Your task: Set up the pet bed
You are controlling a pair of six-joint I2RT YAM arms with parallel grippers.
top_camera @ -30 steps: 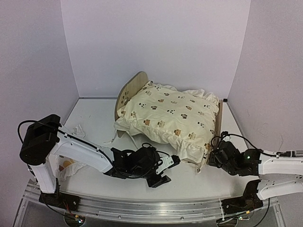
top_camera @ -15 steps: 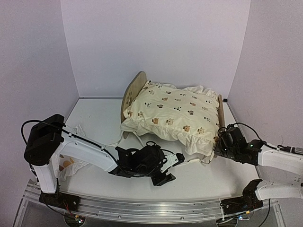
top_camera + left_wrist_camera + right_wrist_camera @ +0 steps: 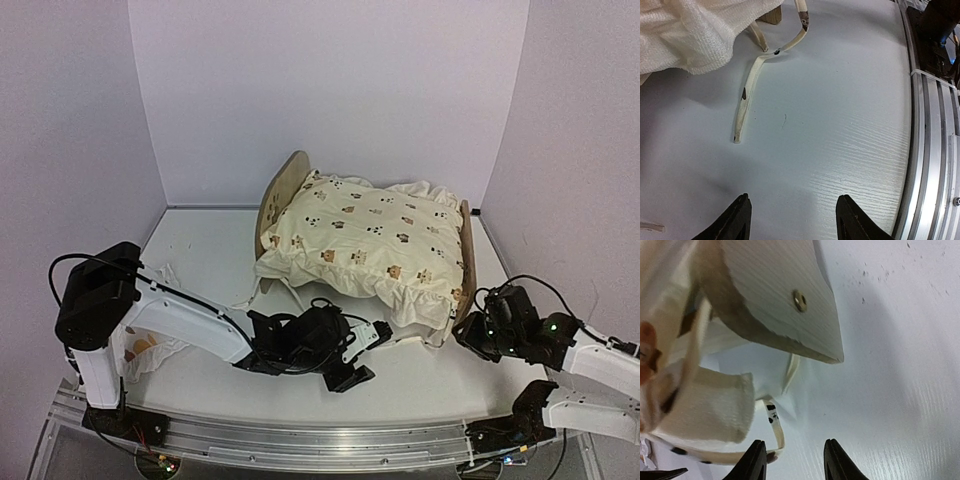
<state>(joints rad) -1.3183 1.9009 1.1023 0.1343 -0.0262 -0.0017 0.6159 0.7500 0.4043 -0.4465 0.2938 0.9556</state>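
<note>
Open table (image 3: 200, 245) left of pet bed (image 3: 284, 188)

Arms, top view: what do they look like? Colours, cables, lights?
Both alike: left arm and right arm have white link shells with black joint housings and black wrists. Thin black cables loop off the joints. A green light glows on the right wrist. Fingers are black, tapered blades. Bases sit on an aluminium rail.

White bench (image 3: 200, 250) boxed in by three plain pale lilac walls (image 3: 330, 90), evenly lit, a ribbed aluminium rail (image 3: 300, 440) along its near edge.
</note>
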